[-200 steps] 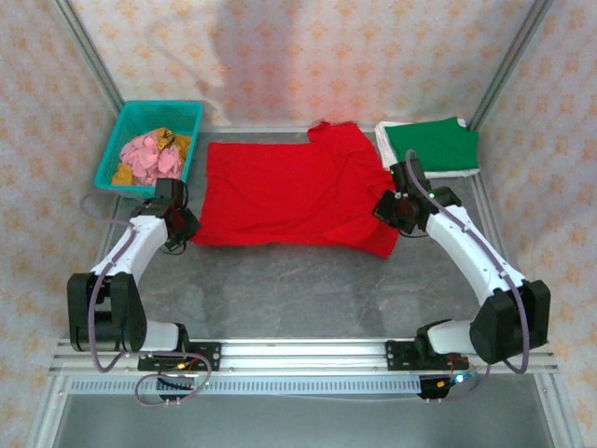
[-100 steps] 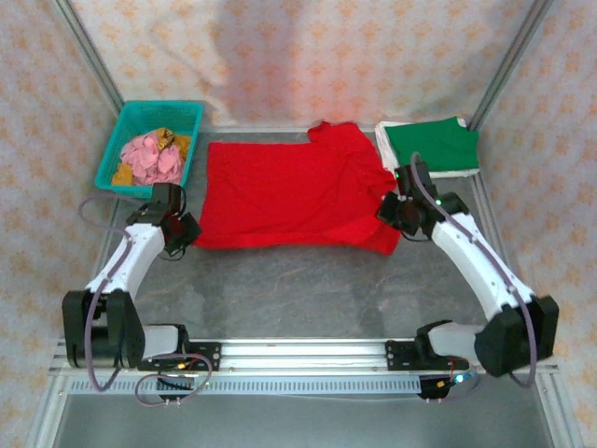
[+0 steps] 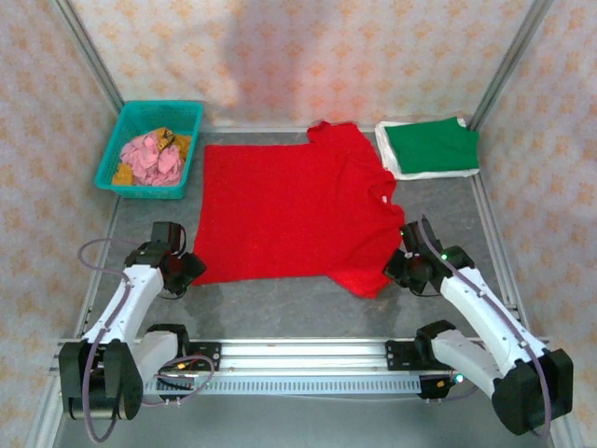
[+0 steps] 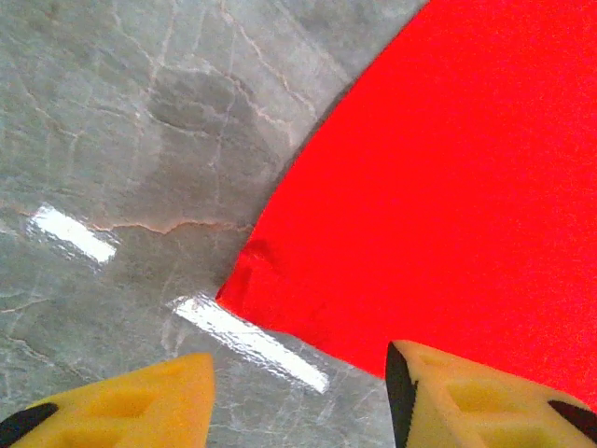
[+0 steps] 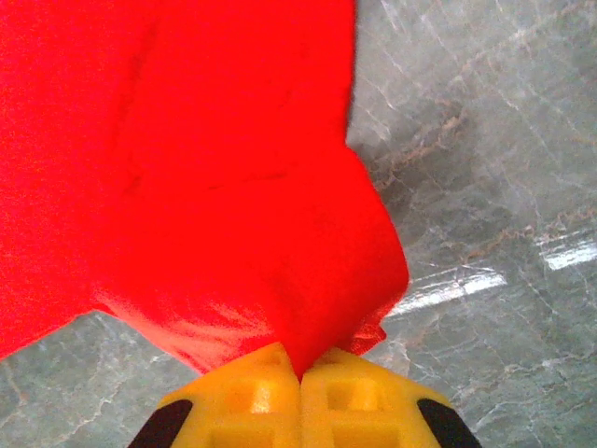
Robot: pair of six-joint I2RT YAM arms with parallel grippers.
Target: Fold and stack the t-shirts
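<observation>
Moved since a second ago: both arms drawn back toward the near edge, dragging the garment with them. The left fingers, closed then, now stand apart.

Item 1: bright red short-sleeved cloth t-shirt (image 3: 294, 210), spread flat and reaching ahead of both end effectors.
- Its near-left hem corner (image 4: 244, 271) lies on the counter just ahead of the left end effector (image 4: 298, 401), released.
- Its near-right corner is bunched into a peak at the right end effector (image 5: 300, 392).

Handling (judged): light, limp and soft, with no stiffness to hold a shape. It likely slides easily on the smooth surface and creases where it is gathered. Best taken at hem corners or shoulder seams, pinching both layers so the fold carries evenly.

Item 2: left end effector (image 3: 187, 269), moderately wide, holding nothing.

Item 3: right end effector (image 3: 410, 266), fingers pressed together on the red cloth.

Item 4: dark green folded t-shirt (image 3: 431, 145), lying on a white t-shirt (image 3: 438, 174). Both sit well beyond the right end effector, apart from the red one's sleeve.

Item 5: teal plastic basket (image 3: 154, 110) holding pink and yellow cloths (image 3: 149, 157), well beyond the left end effector.

Item 6: grey marbled counter (image 3: 280, 308), glossy, bare between the red t-shirt and the near edge.
</observation>
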